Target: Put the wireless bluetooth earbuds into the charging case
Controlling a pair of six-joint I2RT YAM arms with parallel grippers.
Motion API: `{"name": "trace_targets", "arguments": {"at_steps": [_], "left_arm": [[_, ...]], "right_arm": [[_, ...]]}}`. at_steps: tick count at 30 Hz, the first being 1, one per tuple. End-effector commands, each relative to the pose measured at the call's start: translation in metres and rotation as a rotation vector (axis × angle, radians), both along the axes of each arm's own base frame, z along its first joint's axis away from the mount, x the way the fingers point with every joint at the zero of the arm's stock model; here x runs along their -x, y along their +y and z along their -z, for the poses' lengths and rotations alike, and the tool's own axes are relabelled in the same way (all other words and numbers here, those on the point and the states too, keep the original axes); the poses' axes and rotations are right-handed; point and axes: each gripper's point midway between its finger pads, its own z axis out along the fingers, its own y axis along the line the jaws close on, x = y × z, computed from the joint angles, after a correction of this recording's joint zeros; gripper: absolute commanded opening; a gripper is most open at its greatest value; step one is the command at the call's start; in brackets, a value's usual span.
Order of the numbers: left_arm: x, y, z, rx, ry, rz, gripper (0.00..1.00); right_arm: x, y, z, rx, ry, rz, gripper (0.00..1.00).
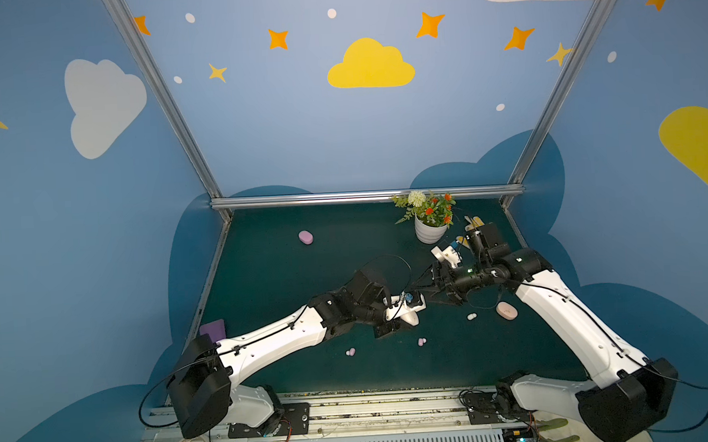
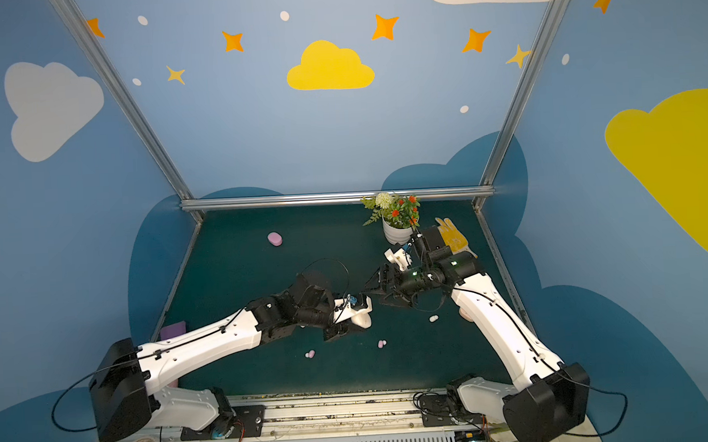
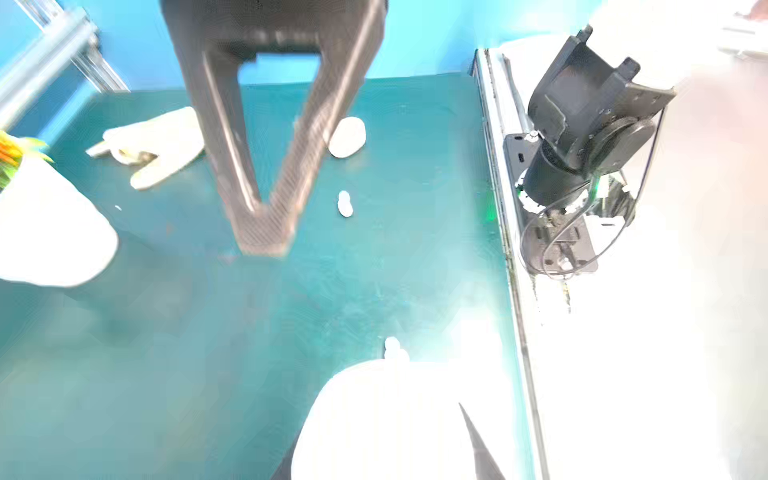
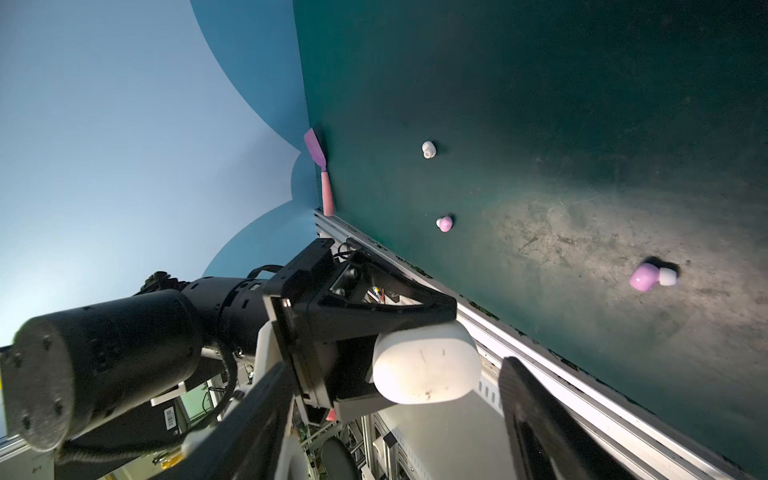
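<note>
Left pincer [image 4: 409, 353] pinches the white charging case [image 4: 432, 374] above the desk [image 1: 305, 282]. The right pincer [image 1: 425, 295], spread wide, hovers just beside it, and the earbuds [image 1: 471, 316] lie loose below. A clumsy nudge could knock the smooth case free.

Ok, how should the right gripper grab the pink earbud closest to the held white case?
Probably the round pink body, from straight above, jaws across its width. The earbud lies on the mat with its small white tip sticking out sideways, leaving little there to pinch.
</note>
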Motion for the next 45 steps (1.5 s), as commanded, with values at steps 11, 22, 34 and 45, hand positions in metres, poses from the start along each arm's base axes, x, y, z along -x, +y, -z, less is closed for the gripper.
{"name": "trace_targets", "arguments": {"at_steps": [11, 22, 34, 45], "left_arm": [[0.022, 0.001, -0.048, 0.284, 0.217, -0.01, 0.2], [0.027, -0.002, -0.052, 0.29, 0.259, 0.048, 0.21], [0.031, -0.002, -0.053, 0.284, 0.264, 0.064, 0.21], [0.034, -0.001, -0.058, 0.292, 0.261, 0.081, 0.21]], "right_arm": [[0.026, -0.048, 0.02, 0.204, -0.224, -0.045, 0.76], [0.058, -0.031, -0.004, 0.236, -0.543, -0.247, 0.71], [0.073, 0.003, -0.011, 0.244, -0.673, -0.432, 0.71], [0.065, 0.012, -0.003, 0.303, -0.695, -0.444, 0.7]]}}
